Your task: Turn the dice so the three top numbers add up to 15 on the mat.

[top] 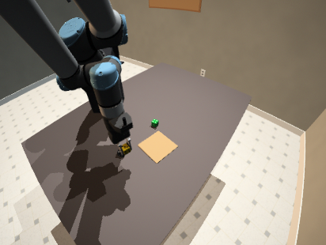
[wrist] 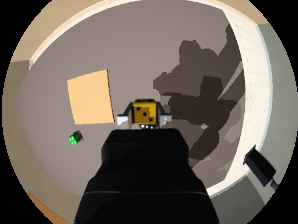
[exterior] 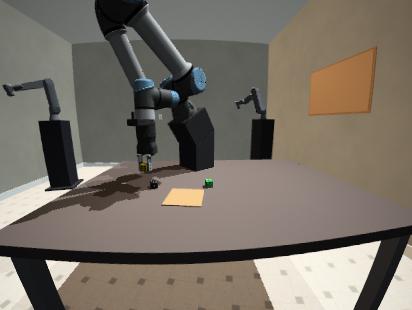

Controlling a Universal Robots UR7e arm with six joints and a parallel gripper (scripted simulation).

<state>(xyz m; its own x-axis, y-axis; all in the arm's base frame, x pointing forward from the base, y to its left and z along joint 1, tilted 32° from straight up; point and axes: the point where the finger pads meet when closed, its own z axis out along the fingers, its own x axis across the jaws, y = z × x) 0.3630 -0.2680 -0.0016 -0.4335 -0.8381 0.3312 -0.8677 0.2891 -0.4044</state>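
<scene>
- Gripper (top: 124, 149) (exterior: 145, 168) (wrist: 144, 108) has yellow die (top: 126, 148) (exterior: 143, 167) (wrist: 144, 113) pinched, up off the table (top: 190, 103) (exterior: 270, 210) (wrist: 135, 50)
- black die (exterior: 154, 184) (wrist: 146, 127) sitting on the table
- green one (top: 154, 122) (exterior: 209, 183) (wrist: 75, 138) just beside mat (top: 157, 146) (exterior: 183, 197) (wrist: 91, 98), which lies flat

We see a bench (top: 186, 107) (exterior: 240, 215) (wrist: 135, 45) with a brownish-grey top, a dark edge and dark legs. Behind it, in the exterior view, we find two small grey arms, one (exterior: 52, 95) on a tall black pedestal (exterior: 57, 150) at the picture's left, the other (exterior: 257, 102) on a black pedestal (exterior: 262, 137) at its right. An orange board (top: 175, 5) (exterior: 342, 85) hangs on a tan wall (exterior: 295, 135); two other walls (exterior: 225, 70) look grey-green. We spot a pale outlet (top: 202, 73) low on a wall. Below lies a cream floor (top: 253, 166) (exterior: 325, 270) dotted with small grey squares, partly shaded.
</scene>
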